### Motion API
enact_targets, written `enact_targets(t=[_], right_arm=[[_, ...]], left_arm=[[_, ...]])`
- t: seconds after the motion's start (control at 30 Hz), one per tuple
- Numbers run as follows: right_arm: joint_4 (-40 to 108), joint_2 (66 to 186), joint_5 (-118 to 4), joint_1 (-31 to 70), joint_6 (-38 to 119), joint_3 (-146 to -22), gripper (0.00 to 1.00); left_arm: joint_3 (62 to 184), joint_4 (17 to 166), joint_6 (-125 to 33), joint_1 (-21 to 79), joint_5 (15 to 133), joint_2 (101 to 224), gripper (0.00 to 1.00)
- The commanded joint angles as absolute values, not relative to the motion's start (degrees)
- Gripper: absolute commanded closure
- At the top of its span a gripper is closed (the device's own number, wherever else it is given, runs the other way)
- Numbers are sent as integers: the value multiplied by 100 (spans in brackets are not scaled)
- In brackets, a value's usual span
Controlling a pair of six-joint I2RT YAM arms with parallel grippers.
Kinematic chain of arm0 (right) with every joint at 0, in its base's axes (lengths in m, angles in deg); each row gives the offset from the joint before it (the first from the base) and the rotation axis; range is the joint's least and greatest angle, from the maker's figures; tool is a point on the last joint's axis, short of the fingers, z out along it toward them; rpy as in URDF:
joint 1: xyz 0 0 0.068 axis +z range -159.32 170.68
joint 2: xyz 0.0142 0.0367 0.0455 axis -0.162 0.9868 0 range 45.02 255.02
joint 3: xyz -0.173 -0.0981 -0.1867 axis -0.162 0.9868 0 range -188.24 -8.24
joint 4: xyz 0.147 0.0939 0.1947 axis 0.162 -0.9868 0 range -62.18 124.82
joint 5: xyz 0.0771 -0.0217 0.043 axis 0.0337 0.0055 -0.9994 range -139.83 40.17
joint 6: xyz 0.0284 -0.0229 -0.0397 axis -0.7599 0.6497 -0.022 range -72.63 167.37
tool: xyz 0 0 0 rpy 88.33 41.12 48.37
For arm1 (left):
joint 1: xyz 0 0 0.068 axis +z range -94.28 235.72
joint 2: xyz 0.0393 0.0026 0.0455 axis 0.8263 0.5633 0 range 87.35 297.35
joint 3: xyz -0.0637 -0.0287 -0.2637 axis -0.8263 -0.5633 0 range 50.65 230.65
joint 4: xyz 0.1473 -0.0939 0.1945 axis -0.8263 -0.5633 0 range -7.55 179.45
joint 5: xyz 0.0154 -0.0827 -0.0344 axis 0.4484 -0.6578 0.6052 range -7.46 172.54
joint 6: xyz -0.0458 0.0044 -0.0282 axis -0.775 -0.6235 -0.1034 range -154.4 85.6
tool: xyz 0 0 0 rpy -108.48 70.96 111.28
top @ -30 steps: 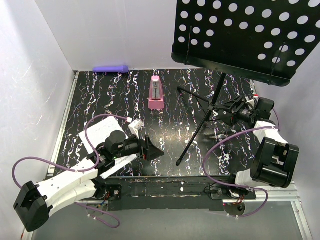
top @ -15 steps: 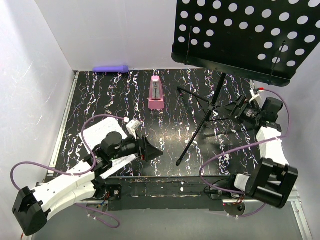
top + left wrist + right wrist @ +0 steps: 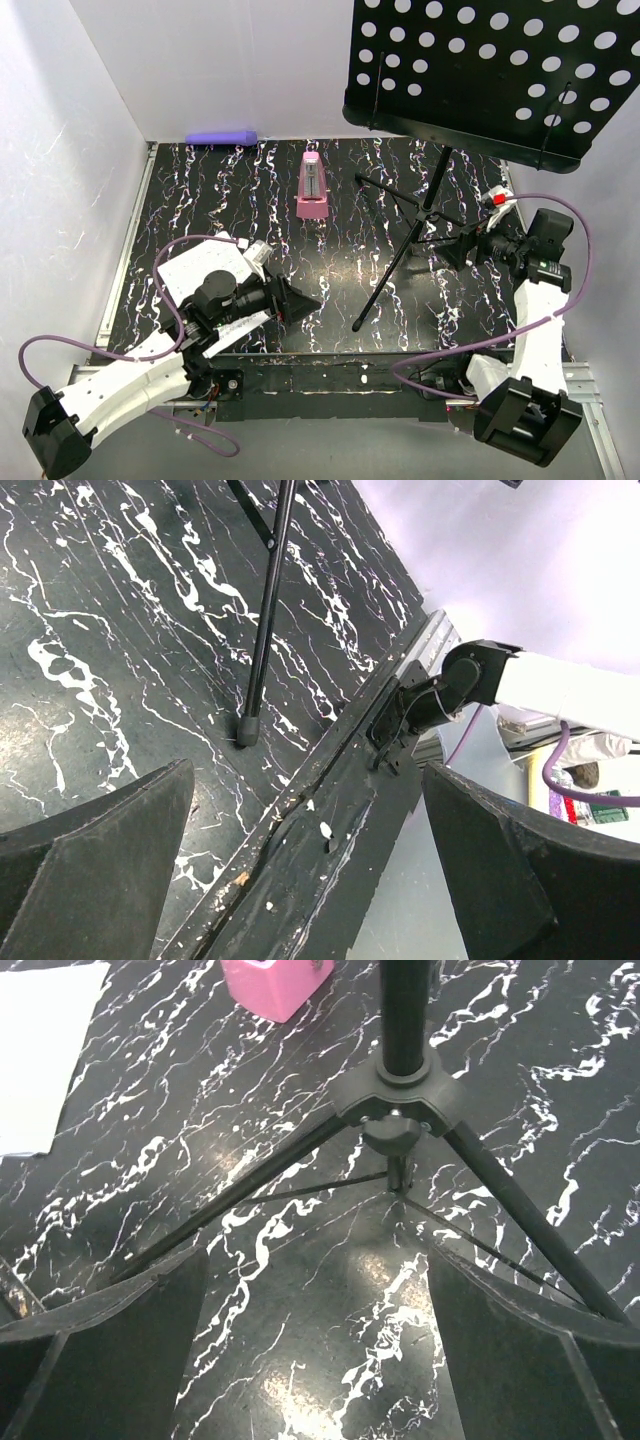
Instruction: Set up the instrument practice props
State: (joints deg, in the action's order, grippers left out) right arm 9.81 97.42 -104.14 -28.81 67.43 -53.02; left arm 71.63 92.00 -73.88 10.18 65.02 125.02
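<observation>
Though music stand (image 3: 450, 118) legs splay across right half, both jaws wide open, empty; left jaws near table (image 3: 330, 262) front edge.

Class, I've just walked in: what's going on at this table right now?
Two robot arms are laying out music practice props. The black music stand stands upright on its tripod on the marbled table. The right gripper is open, facing the stand's base without gripping it. The left gripper is open and empty, near the white sheet music at the near left. The pink metronome stands alone farther back.
</observation>
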Motion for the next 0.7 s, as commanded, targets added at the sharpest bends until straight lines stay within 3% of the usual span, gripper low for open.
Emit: enact_targets(t=[0.0,0.1,0.3,0.67], right_arm=[[-422,10240,-10950,-2875,8748,-6033,7],[-711,10461,-10619,-2630,8965,-6327,13],[441,9837,-9151,-1891,9316,-5764,11],[1091,10434,-6532,-405,7929,-6282,21]], left_arm=[[7017,9156,-7360,1019,6680,12329,2],[6973,9112,-7386,1010,6698,12224,2],[6850,8980,-7351,1019,6952,11996,2],[6850,9024,-7298,1028,6900,12154,2]])
